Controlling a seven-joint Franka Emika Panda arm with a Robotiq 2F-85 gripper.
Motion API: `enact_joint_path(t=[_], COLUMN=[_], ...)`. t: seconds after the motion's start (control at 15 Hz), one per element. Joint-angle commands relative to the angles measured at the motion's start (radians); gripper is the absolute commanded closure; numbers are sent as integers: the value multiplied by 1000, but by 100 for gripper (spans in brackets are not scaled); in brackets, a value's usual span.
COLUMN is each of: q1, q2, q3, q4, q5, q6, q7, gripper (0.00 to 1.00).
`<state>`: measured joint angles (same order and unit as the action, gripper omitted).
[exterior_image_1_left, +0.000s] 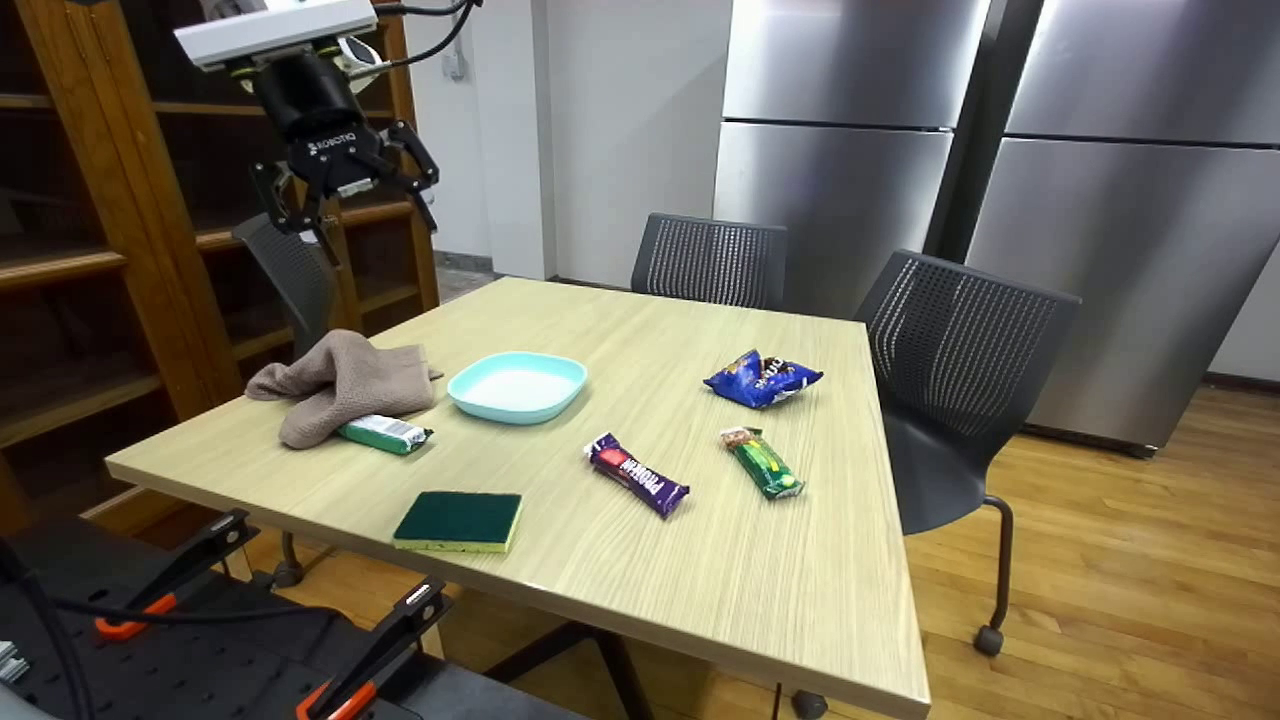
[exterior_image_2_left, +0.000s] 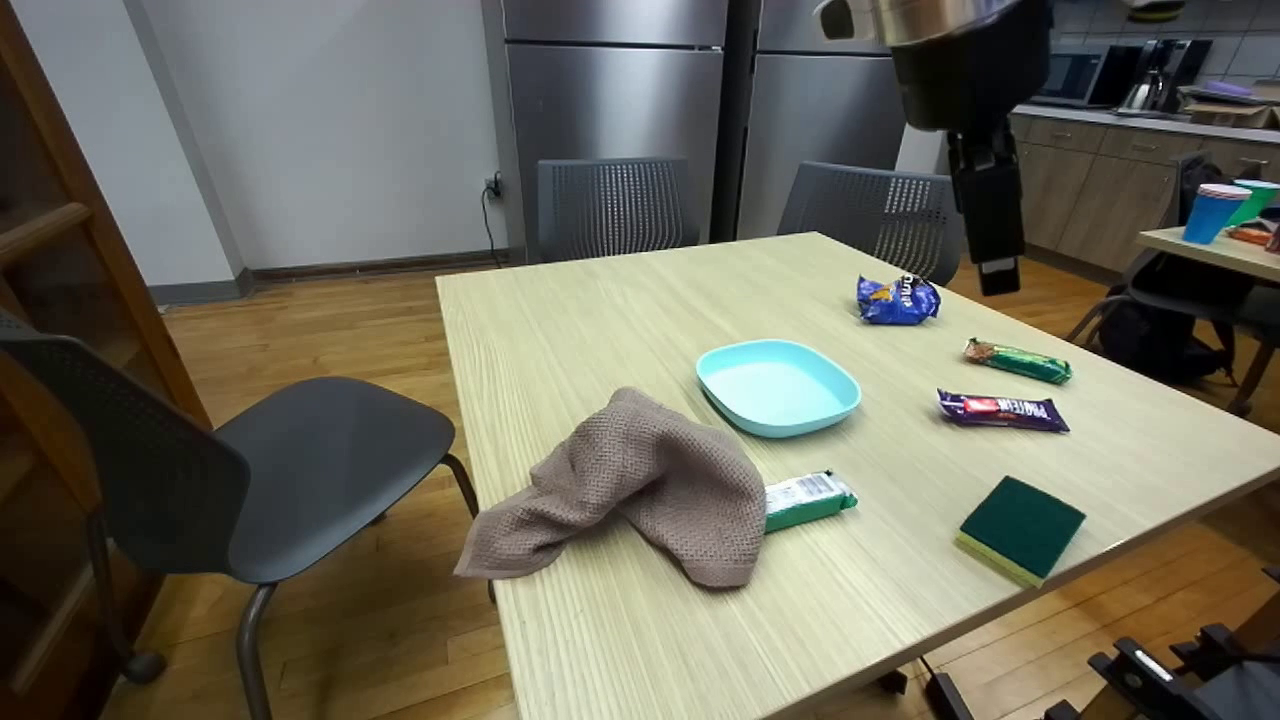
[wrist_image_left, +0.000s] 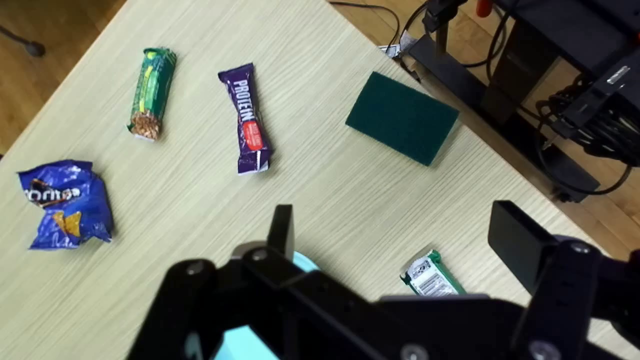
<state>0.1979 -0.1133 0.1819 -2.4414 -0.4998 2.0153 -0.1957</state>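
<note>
My gripper (exterior_image_1_left: 382, 232) is open and empty, high above the table; it also shows in the wrist view (wrist_image_left: 392, 225). In the wrist view a green-and-white wrapped bar (wrist_image_left: 432, 276) lies below, between the fingers, partly hidden by the gripper. Its other end is under a crumpled brown towel (exterior_image_2_left: 640, 480). A light blue plate (exterior_image_1_left: 517, 390) sits beside the towel, mostly hidden by the gripper in the wrist view. A green-topped sponge (wrist_image_left: 402, 118), a purple protein bar (wrist_image_left: 247, 120), a green bar (wrist_image_left: 152, 92) and a blue chip bag (wrist_image_left: 67, 205) lie apart on the table.
The light wood table (exterior_image_1_left: 640, 340) bears all these things. Dark chairs (exterior_image_1_left: 710, 260) stand around it, and a wooden cabinet (exterior_image_1_left: 90, 240) stands at one side. Clamps (exterior_image_1_left: 385, 640) sit by the table's near edge. Steel refrigerators (exterior_image_2_left: 615, 120) stand behind.
</note>
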Motion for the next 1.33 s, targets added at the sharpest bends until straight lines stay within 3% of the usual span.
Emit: enact_joint_path(t=[0.0, 0.8, 1.27], q1=[-1, 12, 52], q2=[112, 430, 583], q3=[6, 17, 5], q4=[48, 201, 275], q5=[-62, -110, -188], q6=[70, 223, 200], q7=[-69, -258, -238], gripper=[0, 0, 0])
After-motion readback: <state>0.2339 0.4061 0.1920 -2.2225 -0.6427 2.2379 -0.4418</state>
